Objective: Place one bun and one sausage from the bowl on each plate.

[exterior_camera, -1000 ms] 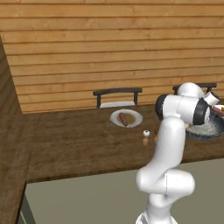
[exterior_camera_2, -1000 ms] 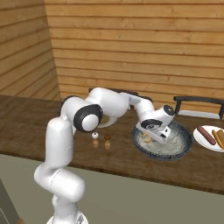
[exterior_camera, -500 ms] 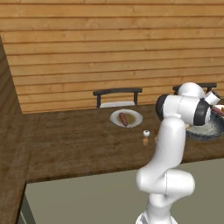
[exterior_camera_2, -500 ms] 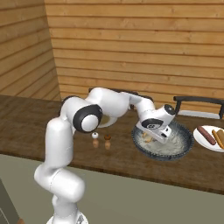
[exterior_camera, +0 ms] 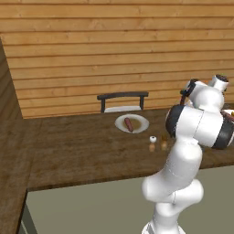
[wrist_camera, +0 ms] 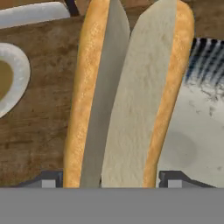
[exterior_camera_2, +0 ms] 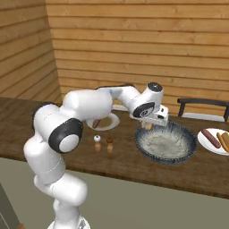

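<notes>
A split tan bun stands lengthwise between my fingertips, and my gripper is shut on it. In the right base view my gripper hangs over the left rim of the dark grey-blue bowl. Below the bun lie the bowl's pale inside on one side and a white plate with a tan centre on the other. That plate carries a sausage and is partly behind my arm. The same plate and sausage show in the left base view. A second plate at the right holds a sausage and a bun.
Two small shakers stand on the wooden counter between the left plate and the front edge. Dark chair backs rise behind the counter. A plank wall closes off the back.
My gripper has risen out of the bowl with the bun and shifted left toward the bowl's rim. The plates and shakers have stayed put.
</notes>
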Controlling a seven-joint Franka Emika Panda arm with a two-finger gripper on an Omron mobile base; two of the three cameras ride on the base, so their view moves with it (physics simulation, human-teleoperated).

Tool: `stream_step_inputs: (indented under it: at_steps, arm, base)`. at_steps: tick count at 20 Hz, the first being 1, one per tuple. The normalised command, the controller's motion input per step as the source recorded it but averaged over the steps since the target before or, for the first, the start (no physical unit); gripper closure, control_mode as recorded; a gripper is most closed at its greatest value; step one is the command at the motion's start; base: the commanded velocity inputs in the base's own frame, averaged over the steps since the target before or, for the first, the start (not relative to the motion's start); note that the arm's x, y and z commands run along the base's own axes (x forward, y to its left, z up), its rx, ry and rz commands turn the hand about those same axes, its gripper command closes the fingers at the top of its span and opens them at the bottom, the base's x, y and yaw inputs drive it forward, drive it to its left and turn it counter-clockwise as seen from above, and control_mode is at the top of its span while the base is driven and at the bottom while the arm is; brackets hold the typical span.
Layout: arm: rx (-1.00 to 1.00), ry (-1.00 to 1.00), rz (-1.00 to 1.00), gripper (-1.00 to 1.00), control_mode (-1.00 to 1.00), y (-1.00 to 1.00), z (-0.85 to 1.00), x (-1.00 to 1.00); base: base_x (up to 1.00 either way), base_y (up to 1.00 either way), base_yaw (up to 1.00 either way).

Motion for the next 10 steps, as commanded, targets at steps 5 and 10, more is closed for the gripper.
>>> stream_step_inputs:
  at_steps: [5,10]
  arm:
    - [-0.35,-0.03,0.26,1.0,-1.0,1.0,1.0,-0.18]
    - [-0.1,0.0,0.07,1.0,-1.0,1.0,0.36,-0.02]
  base:
    - [0.0,0.0,0.0]
    - [0.0,0.0,0.0]
